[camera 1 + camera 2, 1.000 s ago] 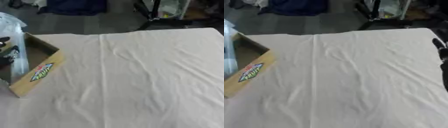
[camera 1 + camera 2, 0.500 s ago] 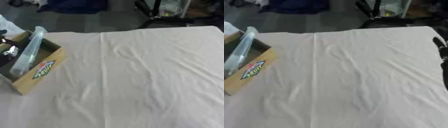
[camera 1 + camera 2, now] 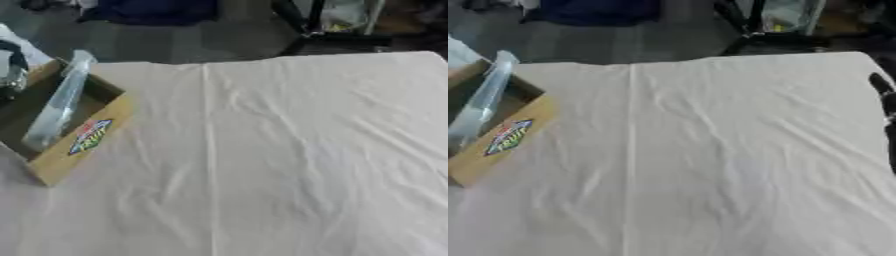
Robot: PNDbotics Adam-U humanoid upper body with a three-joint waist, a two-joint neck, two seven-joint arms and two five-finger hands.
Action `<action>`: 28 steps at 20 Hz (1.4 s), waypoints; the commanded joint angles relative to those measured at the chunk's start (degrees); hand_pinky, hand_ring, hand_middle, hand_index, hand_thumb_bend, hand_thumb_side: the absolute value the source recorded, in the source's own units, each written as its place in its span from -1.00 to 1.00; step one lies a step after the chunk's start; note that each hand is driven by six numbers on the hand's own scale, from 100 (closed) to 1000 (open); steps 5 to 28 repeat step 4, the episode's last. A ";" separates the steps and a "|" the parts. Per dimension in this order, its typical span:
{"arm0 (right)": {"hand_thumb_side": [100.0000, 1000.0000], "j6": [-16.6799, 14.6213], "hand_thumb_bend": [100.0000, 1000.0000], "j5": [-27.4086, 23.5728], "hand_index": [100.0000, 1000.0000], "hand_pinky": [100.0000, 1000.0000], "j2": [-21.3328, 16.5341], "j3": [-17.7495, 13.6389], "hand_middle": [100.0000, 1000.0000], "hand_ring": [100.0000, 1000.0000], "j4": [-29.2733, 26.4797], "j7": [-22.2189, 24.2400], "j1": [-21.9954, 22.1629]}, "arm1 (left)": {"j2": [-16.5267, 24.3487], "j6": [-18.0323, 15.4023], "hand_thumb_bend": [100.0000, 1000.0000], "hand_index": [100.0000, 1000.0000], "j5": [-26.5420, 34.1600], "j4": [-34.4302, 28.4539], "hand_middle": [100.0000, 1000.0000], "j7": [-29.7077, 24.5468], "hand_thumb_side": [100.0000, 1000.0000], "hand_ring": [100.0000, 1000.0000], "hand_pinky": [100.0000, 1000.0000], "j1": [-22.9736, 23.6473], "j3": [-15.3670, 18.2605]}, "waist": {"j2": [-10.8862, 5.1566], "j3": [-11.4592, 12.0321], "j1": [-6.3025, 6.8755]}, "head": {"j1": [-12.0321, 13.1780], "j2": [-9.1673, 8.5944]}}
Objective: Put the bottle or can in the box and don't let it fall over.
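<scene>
Left eye: I see the clear plastic bottle (image 3: 57,107) leaning tilted inside the open brown cardboard box with a colourful label (image 3: 83,155) at the white-clothed table (image 3: 289,160)'s left edge; the black left hand (image 3: 12,70) sits beside it, fingers unreadable. Right eye: right hand (image 3: 883,95) only pokes in at the right edge, state can't tell. Bottle looks light, slick, tippy; I'd grip mid-body.

Your two hands sit at opposite edges, only partly in view.

Your left hand (image 3: 10,67) shows as a dark shape at the far left edge of the left eye view, up near the top; its fingers cannot be made out. Your right hand (image 3: 884,92) shows at the right edge of the right eye view as dark, straight fingers (image 3: 878,82) pointing up and away from you.
</scene>
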 commanded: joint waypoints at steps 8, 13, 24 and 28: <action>-0.18 -0.53 -1.00 0.15 1.00 1.00 -1.53 -0.43 0.88 1.00 -1.32 0.17 -0.35 | -3.01 -1.40 -1.00 0.43 11.34 -8.60 1.00 0.68 0.08 1.00 1.00 -0.25 -3.13 | -1.27 0.05 -0.41 | 0.33 -0.76; -0.18 -0.53 -1.00 0.15 1.00 1.00 -1.53 -0.43 0.88 1.00 -1.32 0.17 -0.35 | -3.01 -1.40 -1.00 0.43 11.34 -8.60 1.00 0.68 0.08 1.00 1.00 -0.25 -3.13 | -1.27 0.05 -0.41 | 0.33 -0.76; -0.18 -0.53 -1.00 0.15 1.00 1.00 -1.53 -0.43 0.88 1.00 -1.32 0.17 -0.35 | -3.01 -1.40 -1.00 0.43 11.34 -8.60 1.00 0.68 0.08 1.00 1.00 -0.25 -3.13 | -1.27 0.05 -0.41 | 0.33 -0.76; -0.18 -0.53 -1.00 0.15 1.00 1.00 -1.53 -0.43 0.88 1.00 -1.32 0.17 -0.35 | -3.01 -1.40 -1.00 0.43 11.34 -8.60 1.00 0.68 0.08 1.00 1.00 -0.25 -3.13 | -1.27 0.05 -0.41 | 0.33 -0.76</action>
